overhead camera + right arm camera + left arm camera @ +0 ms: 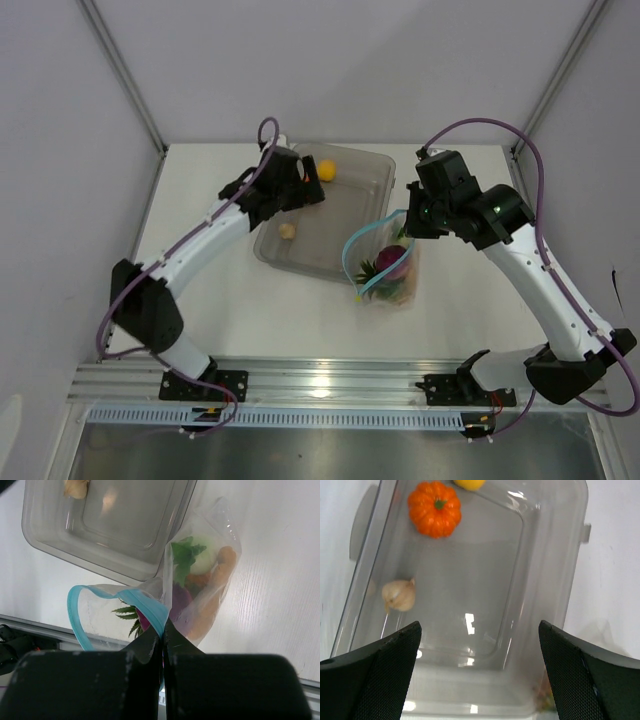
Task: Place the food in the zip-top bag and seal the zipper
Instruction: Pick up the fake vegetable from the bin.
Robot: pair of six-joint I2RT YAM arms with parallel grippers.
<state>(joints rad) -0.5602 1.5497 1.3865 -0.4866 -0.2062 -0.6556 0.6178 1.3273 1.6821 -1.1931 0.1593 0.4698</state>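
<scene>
Table point(200, 190): white; bears everything below.

Tray point(345, 225): clear grey, rectangular. Long axis roughly 1 to 7 o'clock in the top view. Holds three loose pieces not yet bagged.

Zip-top bag point(395, 275): lies just off the tray's 4 o'clock corner, part-filled with produce. Mouth, edged by the zipper point(350, 250), gapes toward 10 o'clock, facing the tray.

Right gripper point(163, 639): pinched tight on the zipper lip, propping the mouth apart.

Left gripper point(478, 630): spread wide, holding nothing. Hovers over the tray's far end, the nearer arm to all three pieces.

Pumpkin point(435, 509): at 11 o'clock from the left gripper in the wrist view. Round, so no long axis to align with.

Lemon point(469, 483): at 12 o'clock, cut by the frame edge.

Garlic bulb point(398, 595): at 10 o'clock, nearest the left finger.

Likely next: a left-arm pick, then a carry toward 4 o'clock in the top view, into the open mouth.
</scene>
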